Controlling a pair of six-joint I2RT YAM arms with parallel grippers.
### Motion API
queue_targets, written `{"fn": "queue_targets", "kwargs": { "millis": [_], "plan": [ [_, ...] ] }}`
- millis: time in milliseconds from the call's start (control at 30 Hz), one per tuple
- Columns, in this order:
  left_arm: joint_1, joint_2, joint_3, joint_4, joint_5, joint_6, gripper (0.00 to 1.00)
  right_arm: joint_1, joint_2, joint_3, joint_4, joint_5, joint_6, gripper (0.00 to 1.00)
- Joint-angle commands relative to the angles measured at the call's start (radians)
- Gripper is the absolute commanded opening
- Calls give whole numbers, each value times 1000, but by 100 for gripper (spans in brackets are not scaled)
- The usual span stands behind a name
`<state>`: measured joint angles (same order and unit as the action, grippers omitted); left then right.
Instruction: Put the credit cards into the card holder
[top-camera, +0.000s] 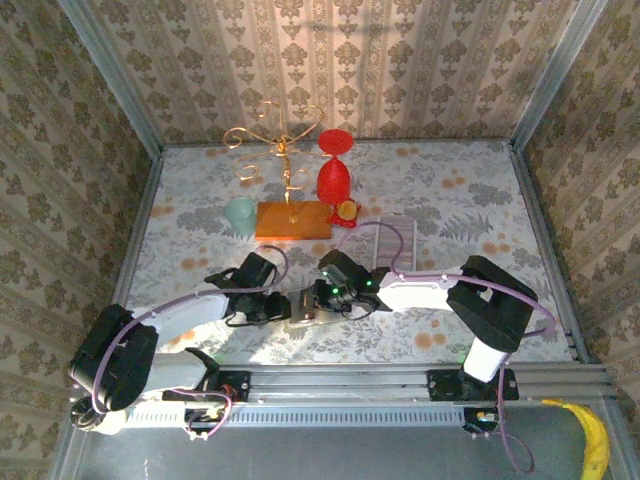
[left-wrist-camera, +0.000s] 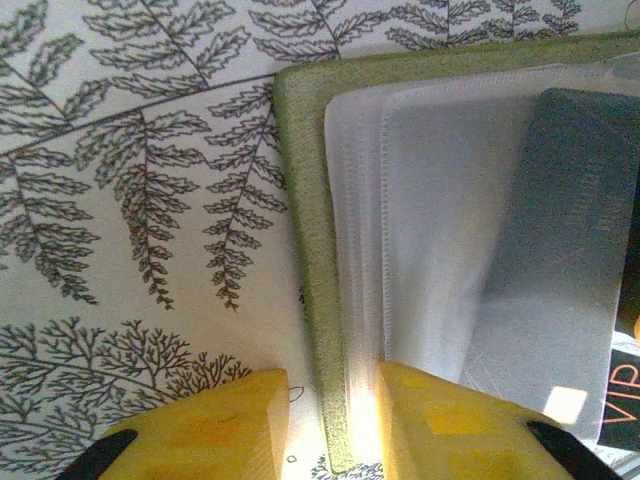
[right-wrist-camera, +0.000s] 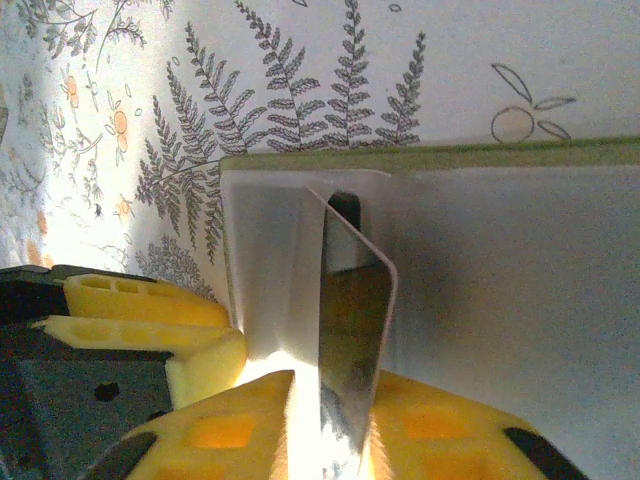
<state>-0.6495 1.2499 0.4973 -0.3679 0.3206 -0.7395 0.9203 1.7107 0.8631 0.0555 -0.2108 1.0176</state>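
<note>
left claw (left-wrist-camera: 335, 425) pinches the card holder (left-wrist-camera: 298, 200) by its edge; right claw (right-wrist-camera: 335, 405) flanks a card (right-wrist-camera: 352, 320) standing edgewise in it, grip i cannot tell.

Gold wire stand (top-camera: 285, 150) on wooden base (top-camera: 292, 221), red goblet (top-camera: 335, 172) just right, pale green cup (top-camera: 240, 214) left; banana (top-camera: 596, 440) off tabletop (top-camera: 470, 190), near-right corner.

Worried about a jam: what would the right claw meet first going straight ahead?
Likely the clear sleeve of the card holder, ahead of the right claw and the credit card between its fingers; depth unclear.
</note>
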Motion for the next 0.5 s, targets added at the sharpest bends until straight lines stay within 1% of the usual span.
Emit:
{"fn": "queue_targets", "kwargs": {
  "millis": [0,33,233,367,467],
  "plan": [
    [-12,8,-31,0,6,11,29,-17,12,15,-60,-5,-42,15],
    [-10,8,-29,0,5,11,29,-19,13,9,-51,-17,-42,12],
    [6,-1,-26,6,6,0,29,-45,30,-8,-6,-135,-43,0],
    [14,5,-27,26,21,-7,30,-60,49,-13,25,-208,-41,0],
    [14,14,-23,32,27,-8,29,-65,68,-9,44,-237,-43,0]
  ]
}}
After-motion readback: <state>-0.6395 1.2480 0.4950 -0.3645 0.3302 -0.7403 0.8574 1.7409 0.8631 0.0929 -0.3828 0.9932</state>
